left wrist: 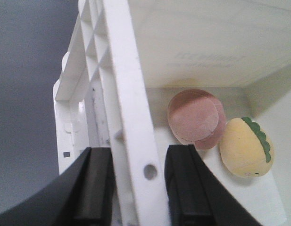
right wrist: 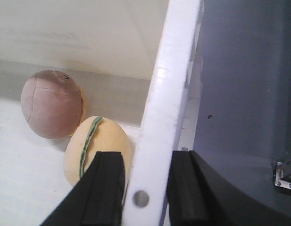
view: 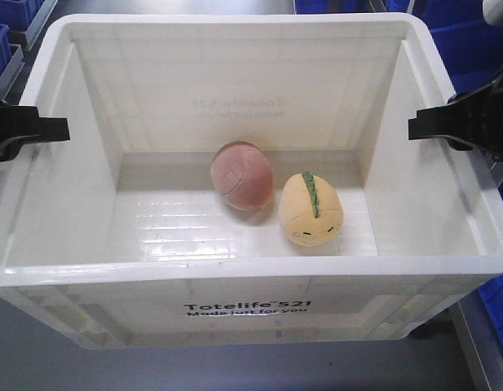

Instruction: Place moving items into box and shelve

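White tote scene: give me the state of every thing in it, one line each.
white tote: upright, lidless, holding both toys.
reddish-brown plush: lying on the tote floor near the far wall.
yellow plush: lying on the floor beside it, green ridge up.
left tool: closed on the tote's left rim, one finger each side.
right tool: closed on the right rim likewise.

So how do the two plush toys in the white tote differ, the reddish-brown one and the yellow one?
The reddish-brown plush is plain, with only seam lines; the yellow plush has a green ridge and a tiny face. The reddish-brown plush sits nearer the far wall; the yellow plush lies nearer the printed front wall. Both are egg-shaped, similar in size, side by side on the floor of the white tote.
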Motion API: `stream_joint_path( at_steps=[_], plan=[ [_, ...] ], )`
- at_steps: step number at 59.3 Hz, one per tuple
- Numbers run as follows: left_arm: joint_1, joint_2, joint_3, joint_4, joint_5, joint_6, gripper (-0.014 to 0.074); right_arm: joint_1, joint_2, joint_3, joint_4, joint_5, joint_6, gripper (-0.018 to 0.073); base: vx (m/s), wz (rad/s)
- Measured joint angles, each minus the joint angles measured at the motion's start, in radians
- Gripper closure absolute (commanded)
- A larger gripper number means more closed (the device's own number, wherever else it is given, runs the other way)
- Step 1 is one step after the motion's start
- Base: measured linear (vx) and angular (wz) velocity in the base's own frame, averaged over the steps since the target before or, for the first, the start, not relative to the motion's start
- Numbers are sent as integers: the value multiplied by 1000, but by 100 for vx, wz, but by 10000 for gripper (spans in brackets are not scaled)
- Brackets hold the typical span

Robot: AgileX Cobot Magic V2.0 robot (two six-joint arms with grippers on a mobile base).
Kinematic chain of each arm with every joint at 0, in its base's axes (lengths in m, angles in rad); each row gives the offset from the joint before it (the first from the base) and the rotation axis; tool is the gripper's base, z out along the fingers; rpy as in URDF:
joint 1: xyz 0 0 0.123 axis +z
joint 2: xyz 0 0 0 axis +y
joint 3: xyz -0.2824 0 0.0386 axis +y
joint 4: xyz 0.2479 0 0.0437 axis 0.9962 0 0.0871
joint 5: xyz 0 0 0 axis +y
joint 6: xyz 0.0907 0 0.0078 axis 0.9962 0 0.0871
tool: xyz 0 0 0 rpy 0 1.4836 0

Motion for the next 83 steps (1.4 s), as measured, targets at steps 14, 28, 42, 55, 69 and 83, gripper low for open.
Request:
stream_joint_path(
  at_steps=[14, 28, 42, 55, 69, 83],
  plan=[
    [0, 0, 0, 0, 0, 0, 600, 0, 0, 0, 0, 0, 0, 564, 40, -3],
    [0, 0, 0, 0, 0, 0, 600, 0, 0, 0, 0, 0, 0, 564, 39, -4],
    [0, 0, 0, 0, 0, 0, 600, 0, 0, 0, 0, 0, 0, 564, 38, 3],
    [0, 0, 0, 0, 0, 0, 600, 0, 0, 0, 0, 0, 0, 564, 37, 12],
    [0, 0, 0, 0, 0, 0, 600, 0, 0, 0, 0, 0, 0, 564, 36, 15],
    [0, 0, 0, 0, 0, 0, 600, 0, 0, 0, 0, 0, 0, 564, 36, 14]
  ],
)
